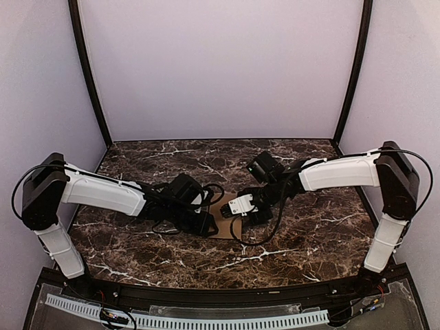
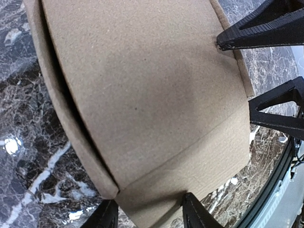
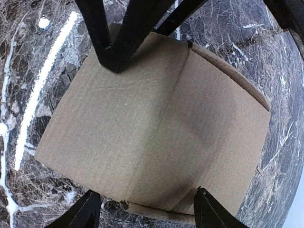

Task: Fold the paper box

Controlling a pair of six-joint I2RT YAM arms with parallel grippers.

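The paper box (image 1: 224, 218) is plain brown creased cardboard lying on the marble table between both grippers. In the left wrist view the paper box (image 2: 142, 95) fills the frame, with a side panel curling along its left edge. My left gripper (image 2: 152, 216) stands open, its fingers straddling the near flap. One of the right gripper's fingers (image 2: 259, 28) touches the sheet's far corner. In the right wrist view the paper box (image 3: 156, 128) shows a centre crease, and my right gripper (image 3: 148, 211) stands open over its near edge. The left gripper's fingers (image 3: 111, 47) press on its far edge.
The dark marble table (image 1: 302, 247) extends around the cardboard. Pale walls with black corner posts (image 1: 89, 75) close off the back and sides. A black front rail with a white slotted strip (image 1: 206, 320) runs along the near edge. Cables hang from both wrists.
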